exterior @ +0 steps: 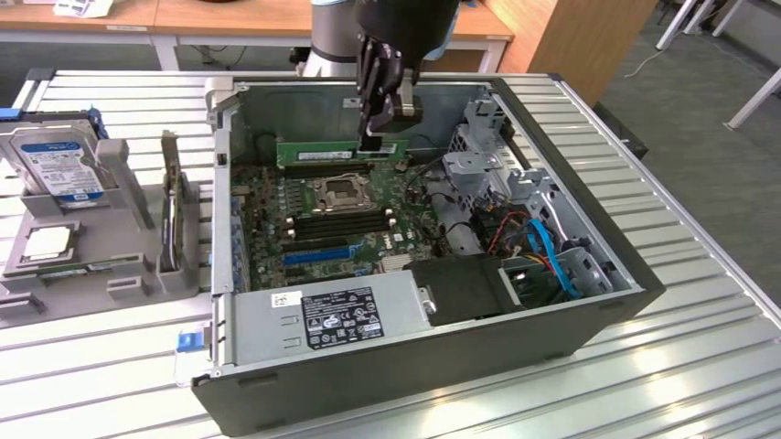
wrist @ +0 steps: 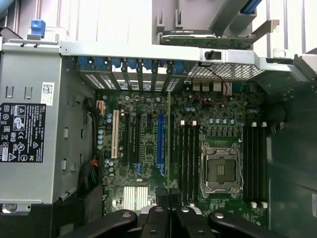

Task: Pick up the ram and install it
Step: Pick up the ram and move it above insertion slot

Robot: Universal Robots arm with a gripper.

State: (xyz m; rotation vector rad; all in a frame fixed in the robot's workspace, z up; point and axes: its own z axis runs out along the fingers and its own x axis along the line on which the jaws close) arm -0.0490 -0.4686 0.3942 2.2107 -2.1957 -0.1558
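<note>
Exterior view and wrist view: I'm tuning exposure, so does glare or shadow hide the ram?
Exterior view: glare streaks the table slats, the ram evenly lit; wrist view: table slats washed out to white, the ram edge-on yet lit, a case panel in deep shadow.

Bright, even room light falls from above. The ribbed metal tabletop (exterior: 683,366) throws pale glare in the exterior view's lower right, while the open computer case (exterior: 366,393) holds soft shadow under its far wall. In the wrist view the tabletop beyond the case is washed nearly white, the circuit board (wrist: 148,148) is evenly lit, and the gripper (wrist: 169,198) shows as a dark shape.
</note>
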